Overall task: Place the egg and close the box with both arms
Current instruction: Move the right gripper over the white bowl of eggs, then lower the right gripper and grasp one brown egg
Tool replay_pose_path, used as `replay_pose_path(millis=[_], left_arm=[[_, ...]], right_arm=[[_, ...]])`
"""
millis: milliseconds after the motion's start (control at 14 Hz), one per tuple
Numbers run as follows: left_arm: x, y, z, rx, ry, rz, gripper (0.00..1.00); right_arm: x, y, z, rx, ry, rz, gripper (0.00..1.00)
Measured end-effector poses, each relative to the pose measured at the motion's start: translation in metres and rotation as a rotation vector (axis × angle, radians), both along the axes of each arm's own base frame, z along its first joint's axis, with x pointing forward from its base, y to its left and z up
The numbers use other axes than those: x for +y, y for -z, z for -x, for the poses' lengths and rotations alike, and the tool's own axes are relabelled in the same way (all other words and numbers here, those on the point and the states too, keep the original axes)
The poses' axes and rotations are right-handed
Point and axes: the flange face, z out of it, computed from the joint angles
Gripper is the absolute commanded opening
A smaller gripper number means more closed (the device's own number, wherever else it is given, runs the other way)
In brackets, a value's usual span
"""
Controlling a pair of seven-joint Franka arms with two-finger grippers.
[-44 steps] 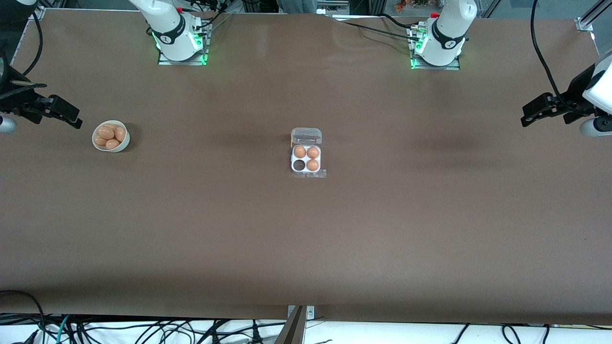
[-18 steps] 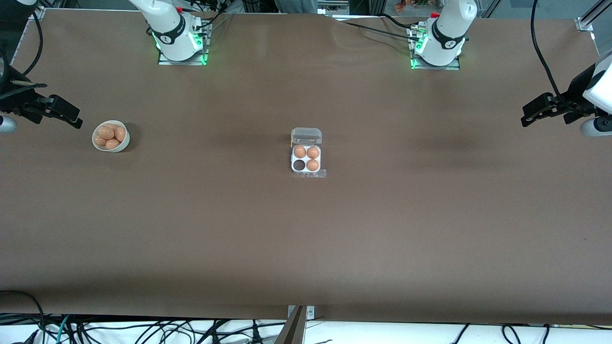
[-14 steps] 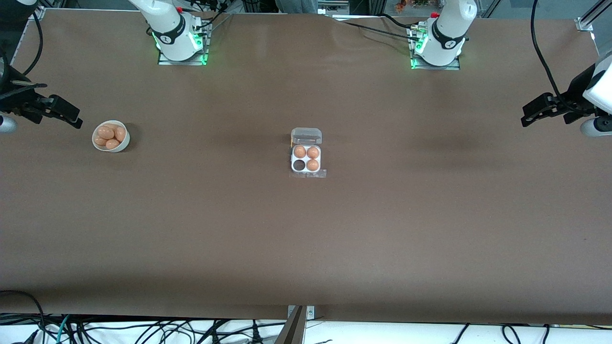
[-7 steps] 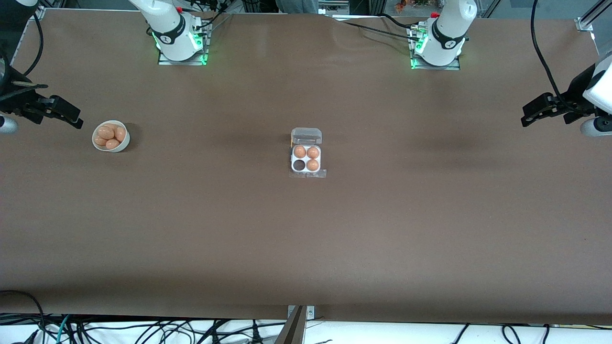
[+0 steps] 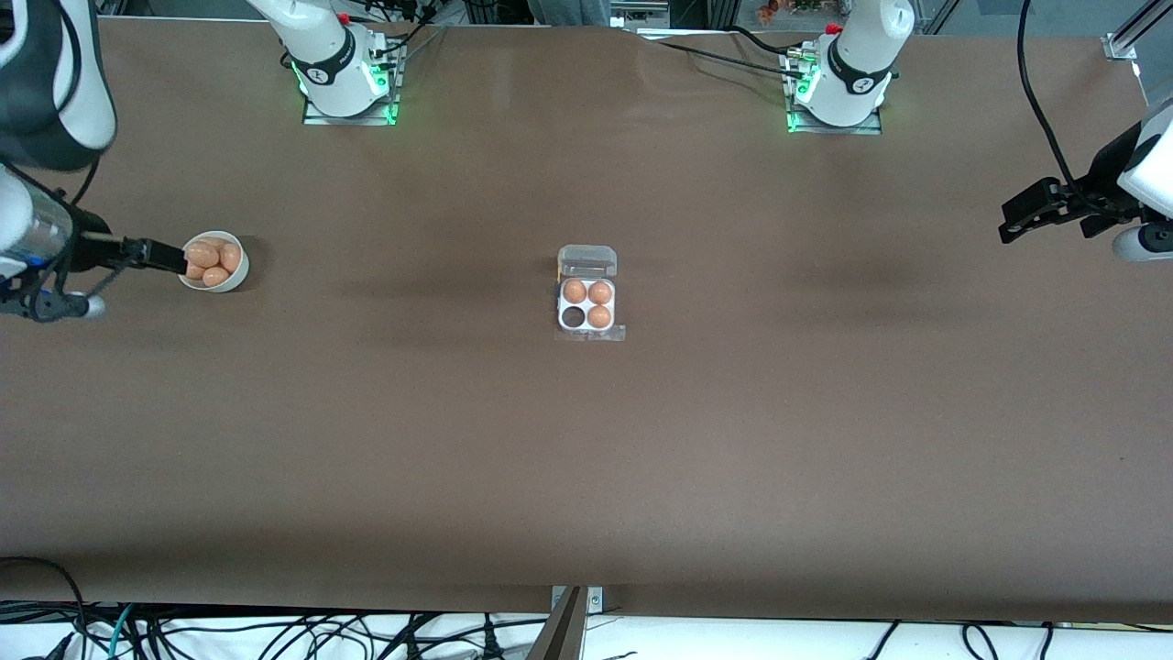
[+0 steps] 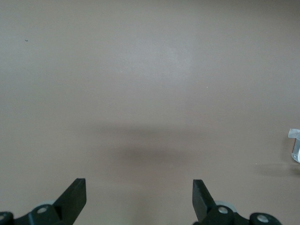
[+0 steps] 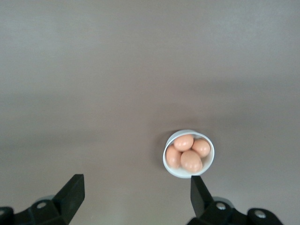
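Note:
The box (image 5: pixel 586 312) sits at the table's middle, its clear lid (image 5: pixel 587 260) folded open on the side toward the robots' bases. Three brown eggs (image 5: pixel 587 292) fill its cells; one cell (image 5: pixel 574 317) is empty. A round white bowl (image 5: pixel 213 263) with several brown eggs stands toward the right arm's end. My right gripper (image 5: pixel 169 258) is open and empty in the air over the bowl's outer rim; its wrist view shows the bowl (image 7: pixel 189 153) beside one finger (image 7: pixel 199 192). My left gripper (image 5: pixel 1013 220) waits open and empty over bare table at the left arm's end.
The left wrist view shows a corner of the box (image 6: pixel 295 145) at its frame edge and my open left gripper (image 6: pixel 139 197) over bare brown table. Cables hang off the table's edge nearest the front camera.
My right arm has swung in from the table's end, and its gripper now hangs over the bowl's rim. The left arm, box and bowl have not moved.

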Motion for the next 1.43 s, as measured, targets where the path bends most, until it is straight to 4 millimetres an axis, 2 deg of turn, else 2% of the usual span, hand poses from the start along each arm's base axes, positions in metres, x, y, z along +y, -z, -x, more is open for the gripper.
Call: replay_pose_path(millis=[143, 286, 500, 714, 929, 1429], left_arm=[[0.0, 0.0, 0.0, 0.001, 0.0, 0.0, 1.0], [0.0, 0.0, 0.001, 0.005, 0.0, 0.0, 1.0], [0.0, 0.001, 0.001, 0.007, 0.0, 0.0, 1.0], [0.0, 0.0, 0.001, 0.005, 0.0, 0.0, 1.0], [0.0, -0.007, 0.0, -0.01, 0.0, 0.0, 1.0], [0.0, -0.01, 0.0, -0.012, 0.0, 0.0, 1.0]], right_arm=[[-0.011, 0.049, 0.012, -0.031, 0.008, 0.003, 1.0], [-0.023, 0.086, 0.033, -0.083, 0.001, 0.005, 1.0], [-0.063, 0.13, 0.074, -0.161, -0.037, 0.011, 1.0], [-0.084, 0.166, 0.107, -0.2, -0.07, 0.02, 1.0], [-0.082, 0.189, 0.128, -0.209, -0.076, 0.02, 1.0], [-0.079, 0.197, 0.138, -0.141, -0.08, -0.002, 1.0]])
